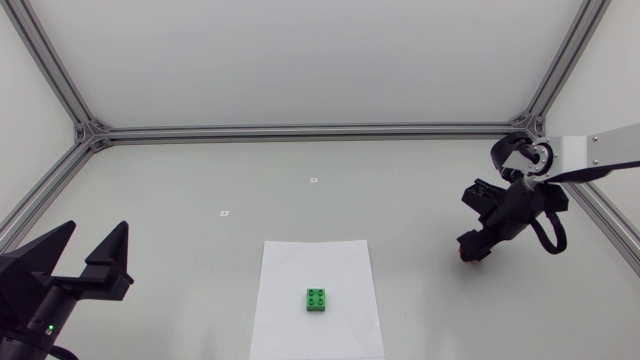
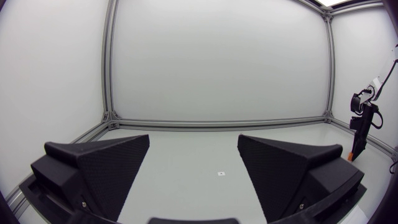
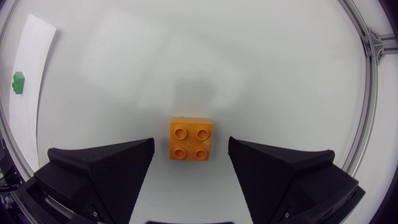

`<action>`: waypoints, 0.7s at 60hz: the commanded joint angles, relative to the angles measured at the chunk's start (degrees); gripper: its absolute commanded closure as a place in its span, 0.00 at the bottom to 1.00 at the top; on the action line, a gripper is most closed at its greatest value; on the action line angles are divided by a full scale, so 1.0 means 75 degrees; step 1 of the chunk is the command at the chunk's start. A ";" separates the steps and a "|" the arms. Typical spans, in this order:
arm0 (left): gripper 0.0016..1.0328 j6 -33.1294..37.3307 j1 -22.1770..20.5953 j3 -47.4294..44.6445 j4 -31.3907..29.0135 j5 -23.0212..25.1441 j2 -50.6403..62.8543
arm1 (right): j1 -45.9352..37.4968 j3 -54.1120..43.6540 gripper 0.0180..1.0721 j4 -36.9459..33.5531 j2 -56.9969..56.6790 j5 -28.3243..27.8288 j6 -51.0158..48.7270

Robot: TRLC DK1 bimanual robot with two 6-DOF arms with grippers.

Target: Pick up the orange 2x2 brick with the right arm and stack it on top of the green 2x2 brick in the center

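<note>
The orange 2x2 brick [image 3: 191,139] lies studs up on the table, between the open fingers of my right gripper [image 3: 190,163], which touch neither side. In the head view my right gripper [image 1: 473,246] points down at the table's right side and hides nearly all of the brick; only an orange-red sliver [image 1: 461,254] shows. The green 2x2 brick [image 1: 319,300] sits on a white paper sheet [image 1: 315,265] near the table's centre front, and appears small and far off as the green brick [image 3: 18,82]. My left gripper [image 1: 88,251] stands open at the front left, with nothing between its fingers.
Aluminium frame rails [image 1: 300,131] run along the table's back and sides. Two small white markers [image 1: 225,212] lie on the grey surface behind the paper. My right arm [image 2: 360,127] shows far off in the left wrist view.
</note>
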 commanded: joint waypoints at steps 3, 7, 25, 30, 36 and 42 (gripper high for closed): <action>0.04 0.0100 0.0021 -0.0313 -0.0112 0.0031 -0.0060 | -0.0026 -0.0138 0.27 -0.0034 0.0102 -0.0043 -0.0119; 0.04 0.0100 0.0021 -0.0313 -0.0112 0.0031 -0.0060 | -0.0014 -0.0126 0.27 -0.0045 0.0102 -0.0055 -0.0107; 0.04 0.0100 0.0021 -0.0313 -0.0112 0.0031 -0.0060 | -0.0014 -0.0091 0.33 -0.0057 0.0125 -0.0137 -0.0048; 0.04 0.0100 0.0021 -0.0313 -0.0112 0.0031 -0.0060 | -0.0014 -0.0079 0.35 -0.0057 0.0137 -0.0137 -0.0048; 0.04 0.0100 0.0021 -0.0313 -0.0112 0.0031 -0.0060 | -0.0014 -0.0067 0.37 -0.0045 0.0184 -0.0137 -0.0037; 0.04 0.0100 0.0021 -0.0313 -0.0112 0.0031 -0.0060 | -0.0026 -0.0032 0.42 -0.0045 0.0207 -0.0290 -0.0048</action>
